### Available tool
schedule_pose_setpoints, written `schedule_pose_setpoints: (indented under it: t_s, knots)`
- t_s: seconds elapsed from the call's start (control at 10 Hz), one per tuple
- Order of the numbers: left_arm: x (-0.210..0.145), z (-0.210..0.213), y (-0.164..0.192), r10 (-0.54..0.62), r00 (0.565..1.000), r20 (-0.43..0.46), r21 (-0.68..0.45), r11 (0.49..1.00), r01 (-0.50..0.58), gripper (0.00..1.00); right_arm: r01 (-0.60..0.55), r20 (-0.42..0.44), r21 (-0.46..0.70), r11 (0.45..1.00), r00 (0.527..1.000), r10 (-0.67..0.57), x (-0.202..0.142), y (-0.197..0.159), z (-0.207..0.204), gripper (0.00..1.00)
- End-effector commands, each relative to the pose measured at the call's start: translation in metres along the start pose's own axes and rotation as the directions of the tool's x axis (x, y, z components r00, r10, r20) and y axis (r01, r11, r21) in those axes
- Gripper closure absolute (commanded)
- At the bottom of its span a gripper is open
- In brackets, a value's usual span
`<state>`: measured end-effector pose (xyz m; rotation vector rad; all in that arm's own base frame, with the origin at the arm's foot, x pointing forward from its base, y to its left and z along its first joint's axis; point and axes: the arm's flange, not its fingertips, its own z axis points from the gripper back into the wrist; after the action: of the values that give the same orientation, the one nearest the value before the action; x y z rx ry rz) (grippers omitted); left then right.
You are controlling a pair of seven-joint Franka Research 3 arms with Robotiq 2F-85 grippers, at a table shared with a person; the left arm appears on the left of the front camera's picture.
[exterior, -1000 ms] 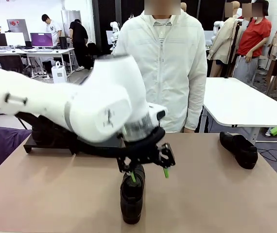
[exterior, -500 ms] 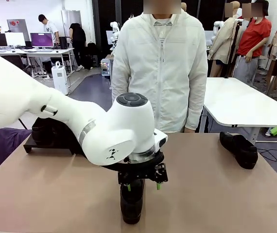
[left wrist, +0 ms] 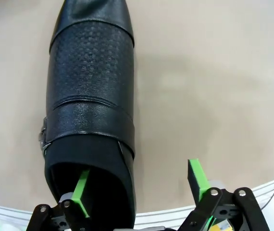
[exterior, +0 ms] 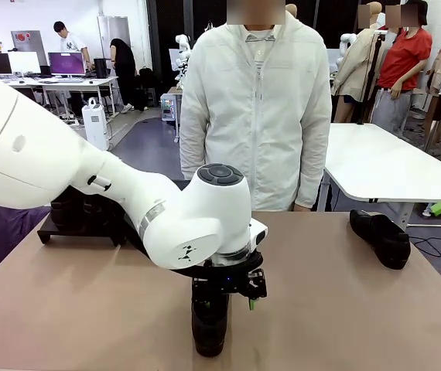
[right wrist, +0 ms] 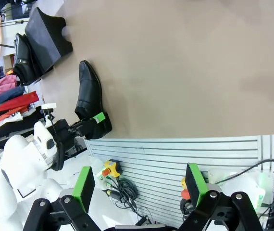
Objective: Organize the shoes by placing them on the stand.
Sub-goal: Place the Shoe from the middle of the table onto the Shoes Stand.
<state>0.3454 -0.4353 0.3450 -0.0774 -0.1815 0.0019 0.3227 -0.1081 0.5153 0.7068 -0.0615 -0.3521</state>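
Black near shoe point(exterior: 209, 328) lies on the tan bench point(exterior: 344, 309) at the middle, close to the near edge, with its heel opening under the left fingers point(left wrist: 197, 175). These fingers are released and spread. One green pad dips inside the heel opening and the other hangs outside over the bench, apart from the shoe's side wall, so nothing is pinched. A second shoe point(exterior: 381, 238) rests far right on the bench, well apart. The stand point(exterior: 46, 229) sits far left with a third shoe point(right wrist: 24, 62) on it. The bulky white left arm point(exterior: 128, 201) crosses in front and hides much of the stand in the front view. A person point(exterior: 255, 108) in a white jacket stands at the far edge, middle. The right fingers point(right wrist: 194, 183) hang released and wide, holding nothing, off to the right.
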Motion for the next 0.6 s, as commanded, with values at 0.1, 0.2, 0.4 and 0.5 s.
schedule_pose_setpoints:
  t_s: [0.1, 0.2, 0.4, 0.5]
  knots:
    - [-0.0009, 0.0032, -0.0072, 0.031, 0.998, 0.059, 0.043, 0.999, -0.033, 1.00, -0.026, -0.008, 0.015, 1.000, 1.000, 0.026, 0.0014, -0.0009, 0.0037, 0.00]
    - [-0.0017, 0.0053, -0.0090, 0.024, 0.997, 0.070, 0.039, 0.999, -0.026, 1.00, -0.026, -0.008, 0.015, 1.000, 1.000, 0.026, 0.0014, -0.0009, 0.0037, 0.00]
    - [-0.0034, 0.0084, -0.0121, 0.009, 0.996, 0.085, 0.052, 0.999, -0.014, 1.00, -0.026, -0.008, 0.015, 1.000, 1.000, 0.026, 0.0014, -0.0009, 0.0037, 0.00]
    - [-0.0034, 0.0086, -0.0136, 0.008, 0.996, 0.092, 0.078, 0.997, -0.016, 1.00, -0.026, -0.008, 0.015, 1.000, 1.000, 0.026, 0.0014, -0.0009, 0.0037, 0.00]
